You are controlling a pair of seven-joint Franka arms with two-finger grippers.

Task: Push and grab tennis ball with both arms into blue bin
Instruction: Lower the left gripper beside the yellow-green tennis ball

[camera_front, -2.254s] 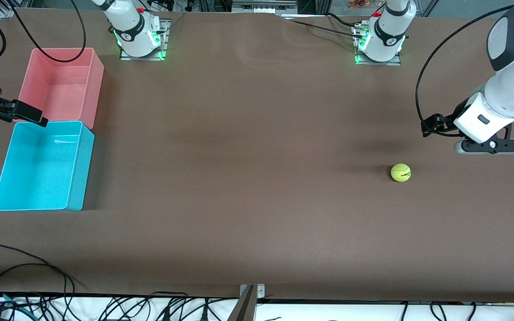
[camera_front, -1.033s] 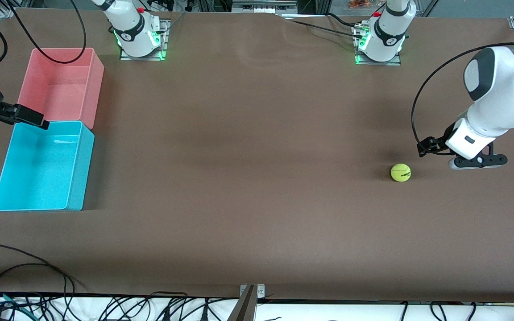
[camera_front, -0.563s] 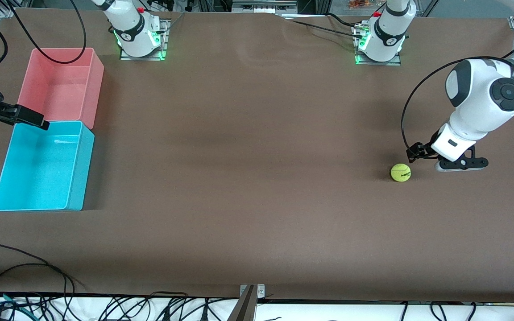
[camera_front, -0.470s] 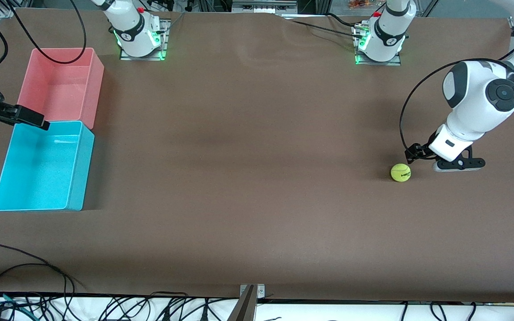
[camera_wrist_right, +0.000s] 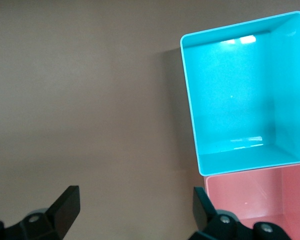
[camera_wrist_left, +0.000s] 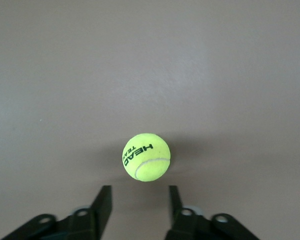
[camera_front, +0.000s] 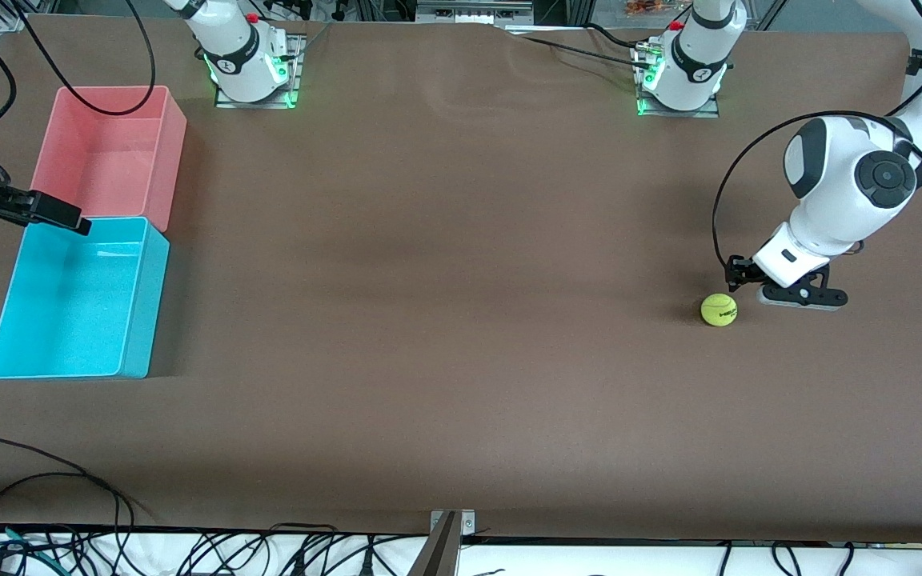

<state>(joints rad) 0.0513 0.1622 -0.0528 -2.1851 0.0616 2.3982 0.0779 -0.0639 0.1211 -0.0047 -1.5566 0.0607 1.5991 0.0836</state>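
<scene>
The tennis ball [camera_front: 719,310] lies on the brown table near the left arm's end. My left gripper [camera_front: 737,276] is well above the table near it, open and empty. In the left wrist view the ball [camera_wrist_left: 146,156] sits just ahead of my left gripper [camera_wrist_left: 139,194], not between the fingers. The blue bin [camera_front: 69,304] stands empty at the right arm's end. My right gripper [camera_front: 57,212] hangs open and empty over the edge where the blue bin meets the pink bin. The right wrist view shows my right gripper [camera_wrist_right: 135,202] and the blue bin [camera_wrist_right: 235,100].
An empty pink bin [camera_front: 109,152] touches the blue bin on its side farther from the front camera; it also shows in the right wrist view [camera_wrist_right: 260,200]. Loose black cables [camera_front: 29,480] lie at the table's near edge. Bare brown table stretches between ball and bins.
My left arm has come down and moved in toward the ball, its gripper now above the table near it. The ball has not moved. My right gripper has barely moved.
</scene>
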